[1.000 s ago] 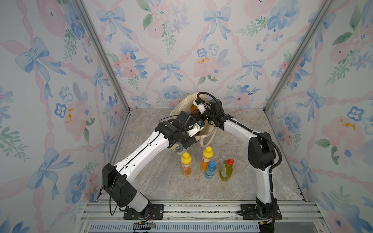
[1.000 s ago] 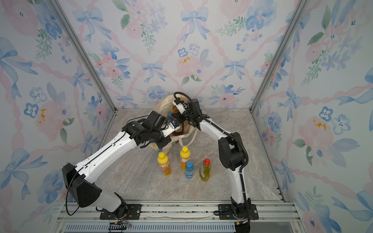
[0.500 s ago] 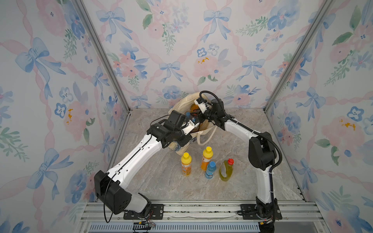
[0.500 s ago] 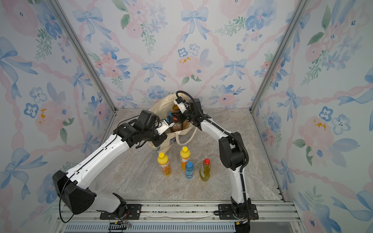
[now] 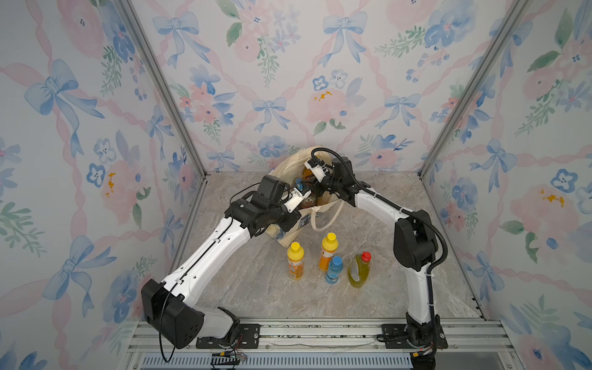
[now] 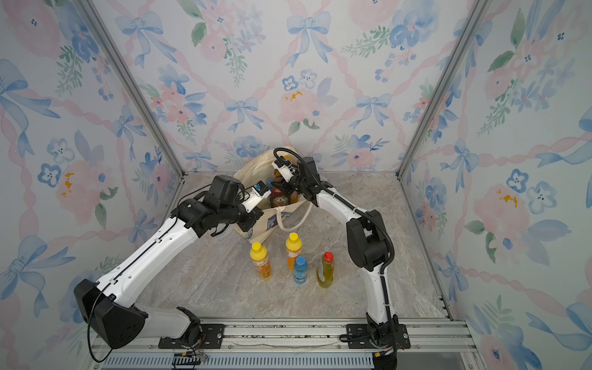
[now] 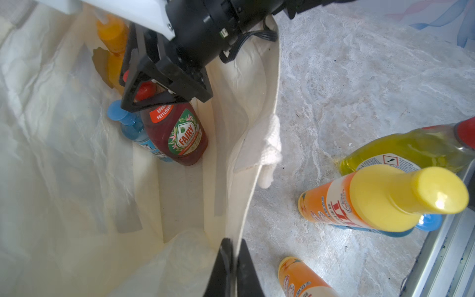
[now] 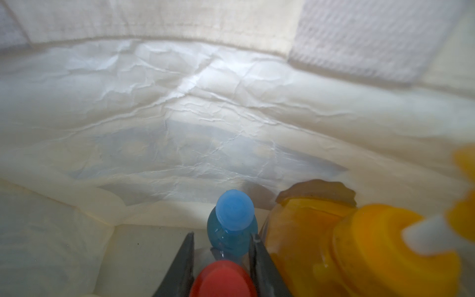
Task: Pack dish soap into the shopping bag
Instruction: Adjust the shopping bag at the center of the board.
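Note:
The cream shopping bag [image 5: 288, 165] stands open at the back of the table. My left gripper [image 7: 232, 246] is shut on its near rim, fabric pinched between the fingers. Inside the bag, my right gripper [image 8: 222, 236] is shut on the red cap of the dark-red dish soap bottle [image 7: 180, 136], which stands on the bag floor. A small blue bottle [image 7: 128, 123] and the big orange pump bottle [image 8: 359, 244] stand beside it. Outside, in front of the bag, stand two orange yellow-capped bottles [image 5: 295, 261] [image 5: 327, 248], a blue one [image 5: 333, 270] and a yellow-green red-capped one [image 5: 358, 269].
The bag's strap handle [image 5: 323, 217] loops down over its front side. Flowered walls close in the marble table [image 5: 243, 288] on three sides. A metal rail [image 5: 320, 333] runs along the front edge, carrying both arm bases.
My left arm has tilted a little with the bag's rim in its grip, and the bottles inside show more. The right arm has barely shifted.

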`<move>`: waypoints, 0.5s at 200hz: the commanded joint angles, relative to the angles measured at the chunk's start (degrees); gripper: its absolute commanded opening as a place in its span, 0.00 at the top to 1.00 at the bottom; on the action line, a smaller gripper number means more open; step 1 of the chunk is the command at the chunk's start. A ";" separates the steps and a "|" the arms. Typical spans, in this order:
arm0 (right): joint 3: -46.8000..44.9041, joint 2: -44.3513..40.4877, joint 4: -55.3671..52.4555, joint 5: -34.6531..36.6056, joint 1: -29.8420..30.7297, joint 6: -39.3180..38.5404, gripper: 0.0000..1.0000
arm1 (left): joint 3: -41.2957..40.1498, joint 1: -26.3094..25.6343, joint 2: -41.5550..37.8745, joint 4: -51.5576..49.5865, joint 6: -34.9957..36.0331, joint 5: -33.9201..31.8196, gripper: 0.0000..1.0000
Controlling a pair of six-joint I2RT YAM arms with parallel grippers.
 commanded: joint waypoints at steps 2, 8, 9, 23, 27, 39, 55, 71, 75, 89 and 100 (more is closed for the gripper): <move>1.61 0.47 1.53 2.15 -0.12 -1.88 1.00 | 0.24 0.18 -2.92 3.82 -1.54 3.72 1.00; 1.42 0.38 2.07 2.32 -0.06 -1.77 1.00 | 0.21 0.16 -2.94 3.77 -1.51 4.21 1.00; 1.33 0.38 2.15 2.37 -0.02 -1.73 1.00 | 0.21 0.12 -2.94 3.82 -1.48 4.28 1.00; 1.08 0.20 3.29 2.70 0.08 -1.36 1.00 | 0.29 0.22 -2.94 3.86 -1.63 5.05 1.00; 0.87 0.14 3.70 2.69 0.11 -1.38 1.00 | 0.26 0.25 -3.02 3.86 -1.63 5.27 1.00; -0.16 -0.30 5.91 3.00 0.20 -0.77 1.00 | 0.00 0.29 -3.29 3.95 -1.56 6.15 1.00; -0.92 -0.81 8.84 3.62 0.38 0.16 1.00 | -0.72 0.35 -3.42 3.97 -1.67 7.22 1.00; -1.28 -1.16 11.54 3.65 0.56 1.13 1.00 | -1.19 0.40 -3.27 3.92 -2.11 7.50 1.00; -1.39 -1.25 12.24 3.65 0.63 1.27 1.00 | -1.27 0.41 -3.36 4.00 -2.19 7.51 1.00; -1.42 -1.29 14.31 3.33 0.73 2.26 1.00 | -1.45 0.44 -3.38 3.95 -2.42 7.64 1.00; -1.06 -1.05 14.97 3.21 0.82 2.81 1.00 | -1.63 0.59 -3.42 3.95 -2.52 7.84 1.00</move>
